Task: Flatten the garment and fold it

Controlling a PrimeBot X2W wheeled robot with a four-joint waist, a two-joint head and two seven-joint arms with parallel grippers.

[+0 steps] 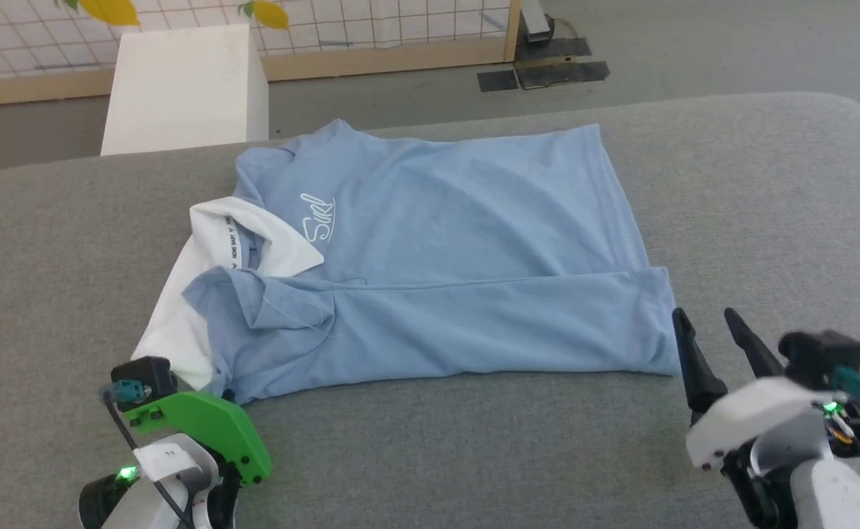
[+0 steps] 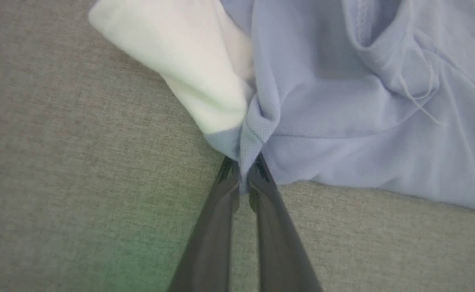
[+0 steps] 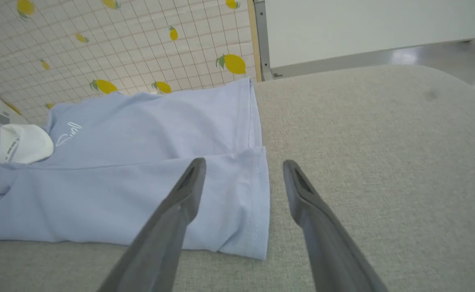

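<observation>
The left gripper (image 2: 245, 170) pinches the polo shirt (image 1: 437, 242) at its near collar-end corner. The right gripper (image 1: 705, 317), spread and empty, hangs at the near hem corner.

- White cursive script (image 1: 318, 217) on the chest of the light blue polo shirt (image 1: 459, 242), at its far left: it opens with a capital "S"; the remaining letters are not clearly readable.
- Small dark print on the tape (image 1: 230, 239) inside the white collar (image 1: 287, 251): it seems to read "HONE BABY", but is too small to be sure.

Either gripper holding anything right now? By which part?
Left gripper pinches the light blue short-sleeved polo shirt at its near blue edge, beside the white collar. Right gripper is open, holding nothing.
</observation>
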